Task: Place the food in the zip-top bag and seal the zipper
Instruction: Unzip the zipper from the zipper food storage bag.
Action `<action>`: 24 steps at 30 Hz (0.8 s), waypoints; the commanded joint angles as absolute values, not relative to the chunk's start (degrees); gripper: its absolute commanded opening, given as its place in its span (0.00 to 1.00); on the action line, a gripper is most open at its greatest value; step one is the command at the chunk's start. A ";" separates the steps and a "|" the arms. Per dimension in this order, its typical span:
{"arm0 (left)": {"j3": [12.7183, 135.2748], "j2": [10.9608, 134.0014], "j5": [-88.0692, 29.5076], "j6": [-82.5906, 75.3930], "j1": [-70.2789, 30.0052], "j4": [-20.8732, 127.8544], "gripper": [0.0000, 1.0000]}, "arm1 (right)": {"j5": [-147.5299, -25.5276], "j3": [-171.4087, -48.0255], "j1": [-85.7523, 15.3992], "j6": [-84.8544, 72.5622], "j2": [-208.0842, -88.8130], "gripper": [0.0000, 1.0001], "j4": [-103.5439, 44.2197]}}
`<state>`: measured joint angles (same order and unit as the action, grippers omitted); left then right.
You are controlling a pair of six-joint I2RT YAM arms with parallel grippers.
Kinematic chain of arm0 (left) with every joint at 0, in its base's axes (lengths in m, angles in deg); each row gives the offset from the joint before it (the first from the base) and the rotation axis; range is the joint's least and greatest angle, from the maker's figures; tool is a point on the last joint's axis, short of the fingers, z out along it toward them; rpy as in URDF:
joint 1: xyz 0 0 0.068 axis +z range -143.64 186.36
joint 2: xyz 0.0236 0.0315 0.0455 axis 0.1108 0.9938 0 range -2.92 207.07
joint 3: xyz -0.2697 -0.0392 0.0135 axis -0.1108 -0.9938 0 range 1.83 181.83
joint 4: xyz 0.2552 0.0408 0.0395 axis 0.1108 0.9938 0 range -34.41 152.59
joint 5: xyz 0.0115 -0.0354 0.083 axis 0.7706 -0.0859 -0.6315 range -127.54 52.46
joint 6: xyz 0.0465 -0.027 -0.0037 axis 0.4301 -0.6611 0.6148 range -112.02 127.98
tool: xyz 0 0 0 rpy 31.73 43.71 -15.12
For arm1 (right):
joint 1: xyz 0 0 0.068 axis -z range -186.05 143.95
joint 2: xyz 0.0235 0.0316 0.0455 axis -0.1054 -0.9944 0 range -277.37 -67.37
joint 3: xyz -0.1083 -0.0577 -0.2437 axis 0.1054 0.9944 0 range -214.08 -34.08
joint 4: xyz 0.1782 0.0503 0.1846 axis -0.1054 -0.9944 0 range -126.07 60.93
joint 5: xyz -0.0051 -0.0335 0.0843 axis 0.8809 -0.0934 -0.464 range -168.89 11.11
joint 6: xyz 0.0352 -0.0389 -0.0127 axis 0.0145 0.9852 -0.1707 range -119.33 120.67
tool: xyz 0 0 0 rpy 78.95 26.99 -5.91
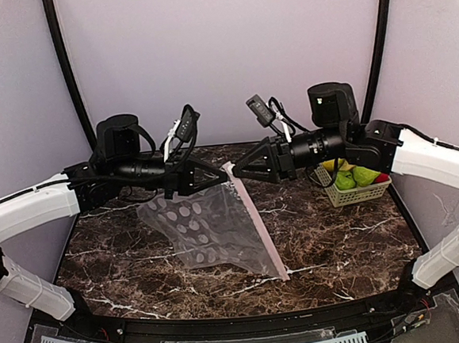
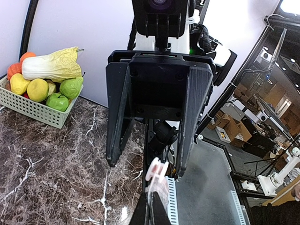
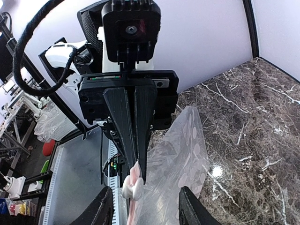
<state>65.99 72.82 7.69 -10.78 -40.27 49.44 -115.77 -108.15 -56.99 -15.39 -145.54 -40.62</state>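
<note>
The clear dotted zip-top bag hangs from its top corner, with its lower part above the table. Its pink zipper slants down to the front. My left gripper is shut on the zipper strip just behind the white slider tab; this also shows in the right wrist view. My right gripper faces it, open, its fingers either side of the slider without touching. The food sits in the basket: cabbage, pear and lemon.
The pale green mesh basket stands at the back right, behind my right arm. The dark marble table ends at a black rail at the front. Grey walls close in the back and sides.
</note>
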 commanded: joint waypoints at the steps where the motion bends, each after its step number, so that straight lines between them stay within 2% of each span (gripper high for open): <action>1: 65.02 72.45 8.38 -11.53 -40.50 47.95 0.01 | -113.29 -110.42 -58.35 -14.29 -146.63 0.42 -41.20; 7: 64.79 72.40 8.21 -11.27 -40.49 48.94 0.01 | -112.58 -111.01 -58.95 -13.93 -147.16 0.31 -41.76; 15: 64.49 72.38 7.34 -11.04 -40.49 49.25 0.01 | -112.20 -110.99 -59.13 -13.92 -147.17 0.09 -42.25; 18: 64.49 72.13 6.07 -10.75 -40.53 49.85 0.01 | -112.26 -110.82 -59.14 -13.98 -147.05 0.04 -42.25; 24: 63.95 70.69 0.37 -10.45 -40.48 50.54 0.01 | -112.03 -110.41 -59.14 -13.59 -146.95 0.01 -43.02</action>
